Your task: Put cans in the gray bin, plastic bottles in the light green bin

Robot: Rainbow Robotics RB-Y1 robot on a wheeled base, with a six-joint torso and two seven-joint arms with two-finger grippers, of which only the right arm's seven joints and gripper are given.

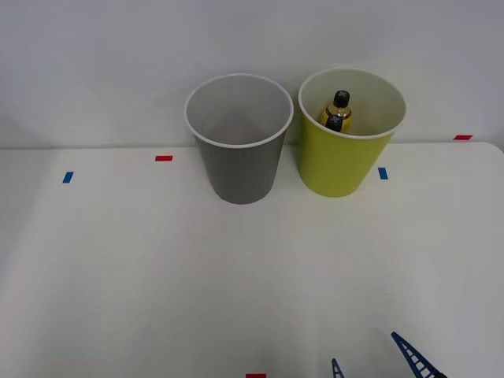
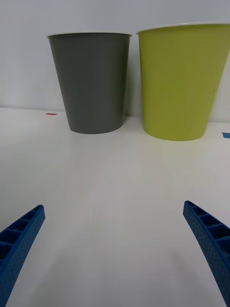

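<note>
The gray bin (image 1: 239,142) stands at the back of the white table, and what I see of its pale inside is bare. Right beside it stands the light green bin (image 1: 347,138), holding two plastic bottles (image 1: 337,113) with black caps and gold bodies. The cans are out of view. My right gripper (image 1: 370,358) hovers low at the table's near edge, open, with nothing between its blue fingers (image 2: 21,240). In the right wrist view the gray bin (image 2: 91,81) and the light green bin (image 2: 179,81) stand side by side well ahead of the fingers.
Small red tape marks (image 1: 163,158) and blue tape marks (image 1: 383,173) dot the white table (image 1: 157,268). A pale wall rises right behind the bins. The table's right edge runs near the red mark at the far right (image 1: 462,137).
</note>
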